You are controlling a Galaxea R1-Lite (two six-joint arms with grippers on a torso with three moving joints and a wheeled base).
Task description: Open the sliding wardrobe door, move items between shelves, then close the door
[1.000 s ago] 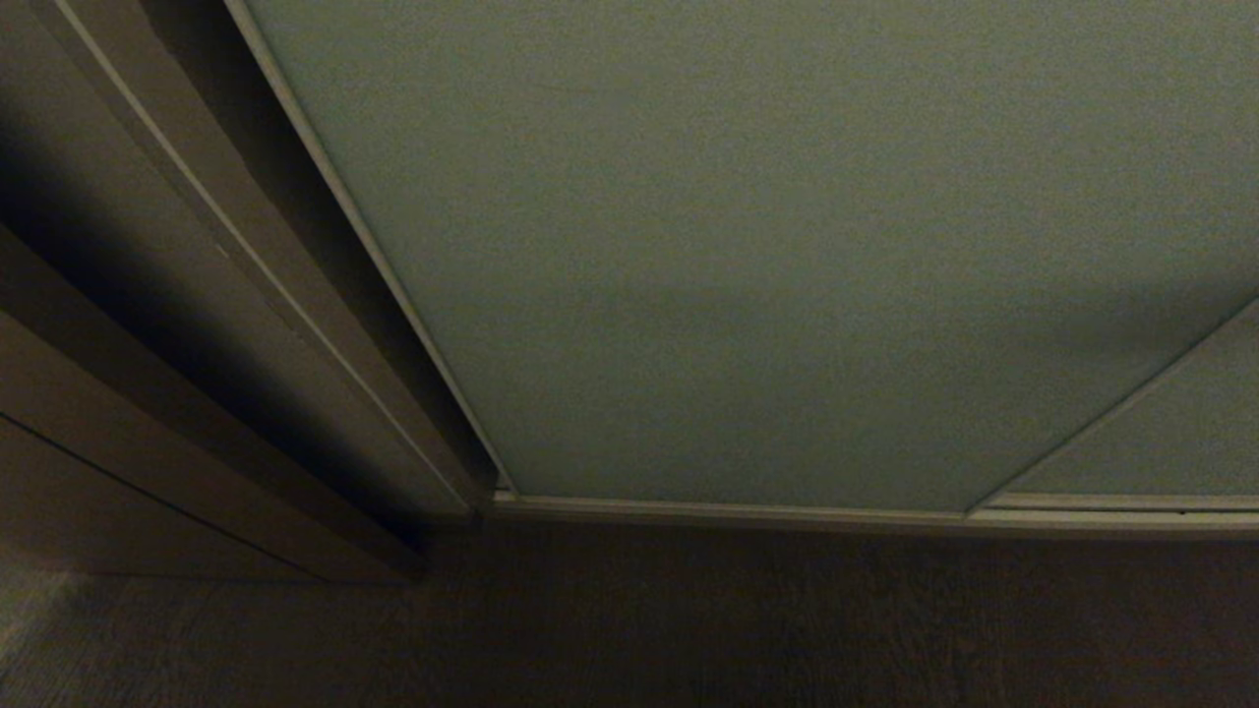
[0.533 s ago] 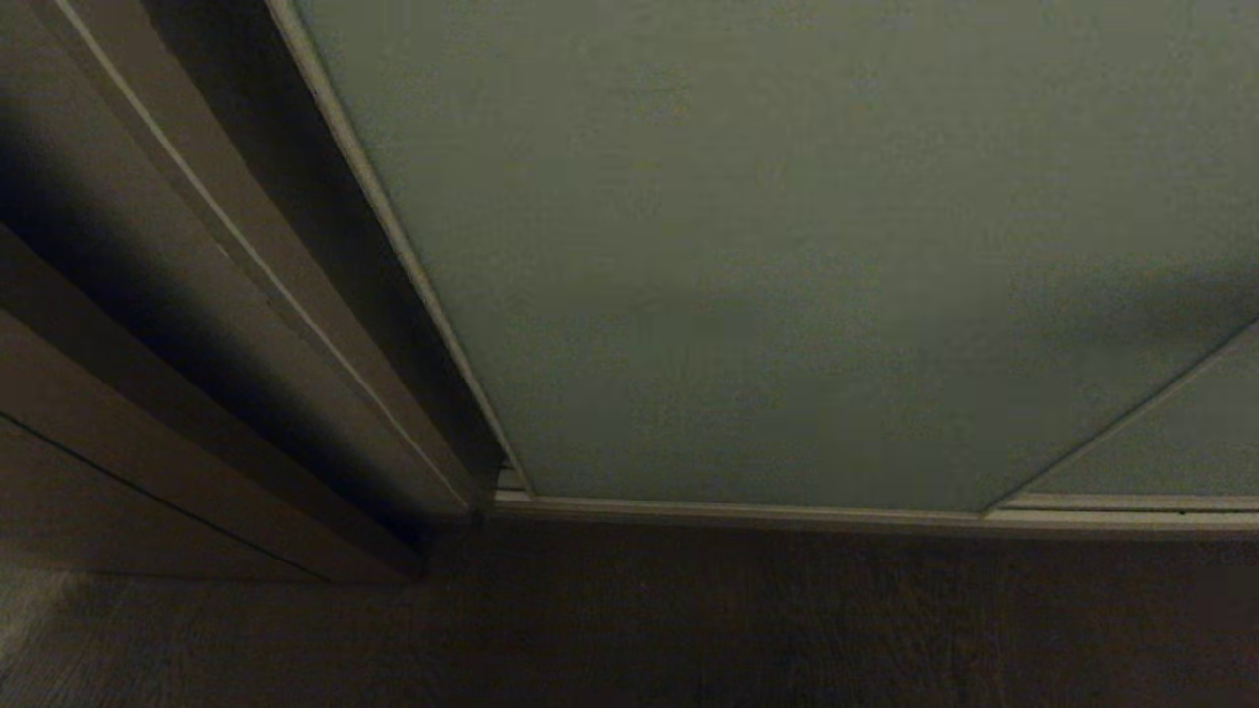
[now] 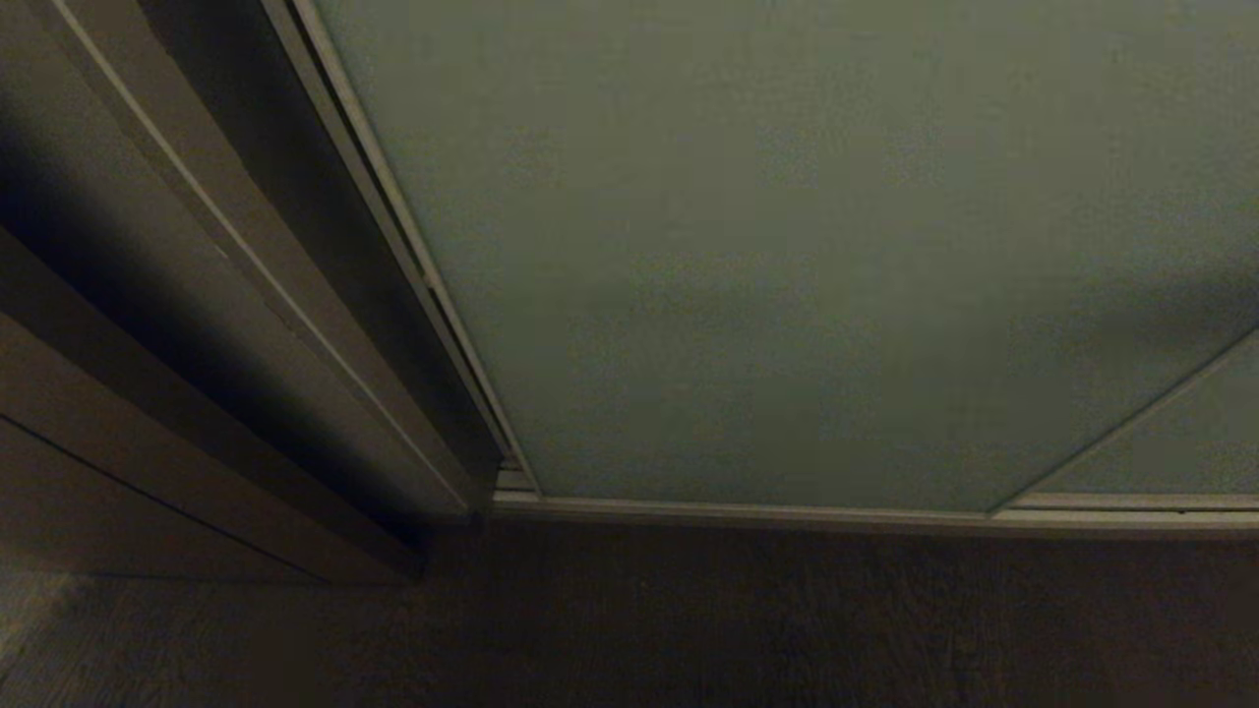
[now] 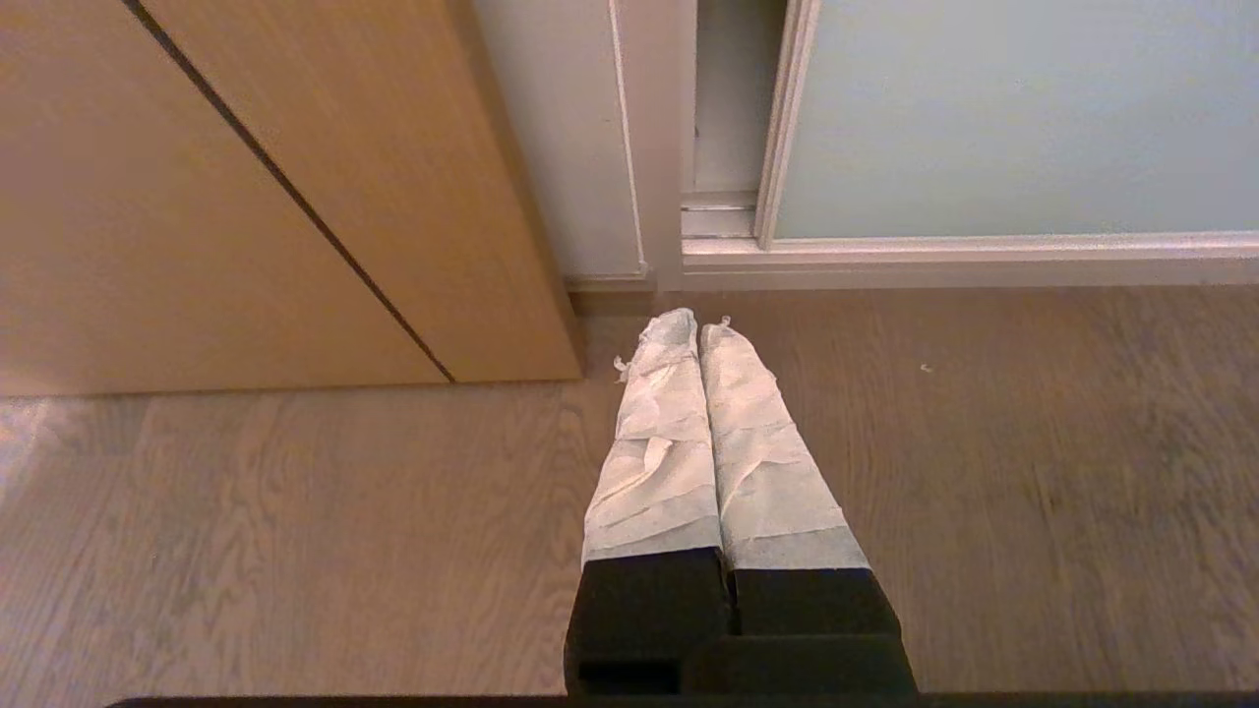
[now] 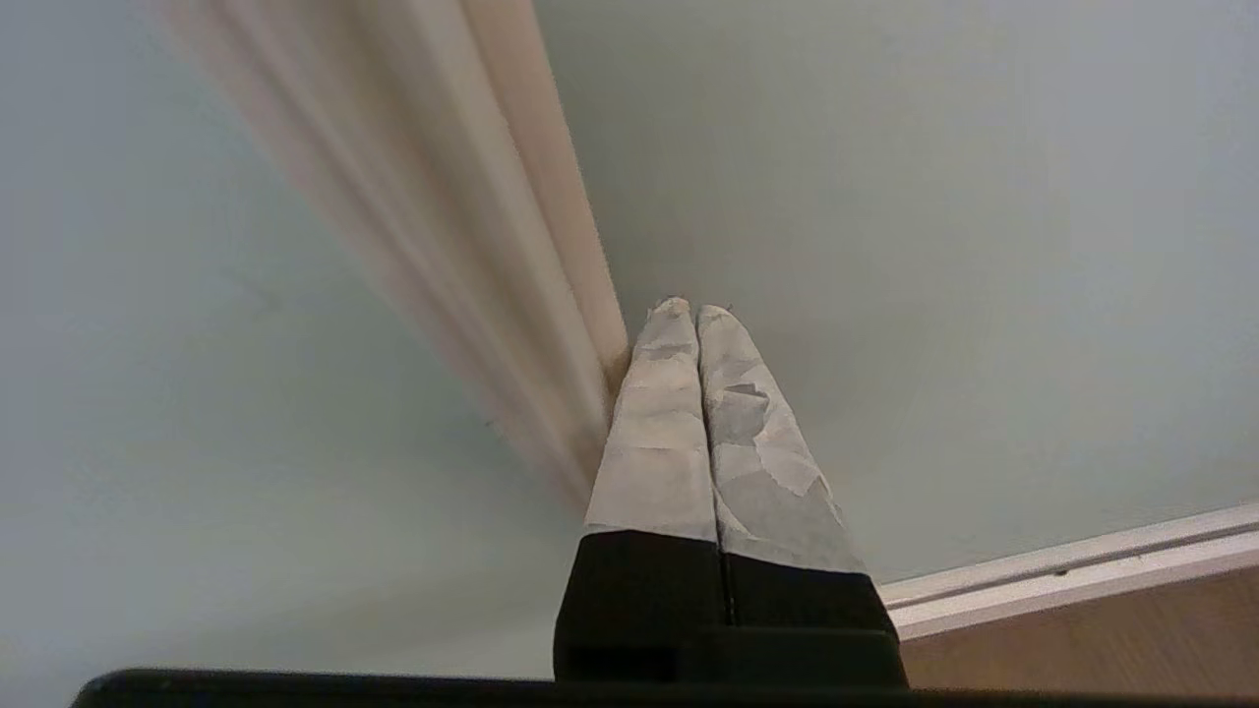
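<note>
Two claws show, each only in its own wrist view, and both have their tape-wrapped fingers pressed together with nothing between them. The right claw (image 5: 697, 313) has its tips against the thin light silver-beige frame (image 5: 511, 246) of the tall matte pale grey-green sliding wardrobe door (image 3: 787, 275), at the seam where a second grey-green panel (image 5: 934, 246) meets it. Whether the tips press the frame or only rest beside it cannot be told. The left claw (image 4: 698, 329) hangs low over the pale wood-grain floor (image 4: 1033, 472), pointing at the bottom corner of the wardrobe.

Just beyond the left claw's tips, a narrow gap (image 4: 728, 108) stands open between the door's leading frame edge and the off-white wardrobe side wall (image 4: 570, 138). Only a strip of pale interior shows through it; no shelves or garments can be seen.

Compared with a second ago, the door's frame edge in the head view has slid away from the side wall, toward the right claw's side, so the dark slot beside it is wider.

A light brown wooden side panel (image 4: 246, 187) stands close beside the left claw, leaving little room there. On the opposite side the floor runs open along the silver bottom track (image 4: 984, 251).
</note>
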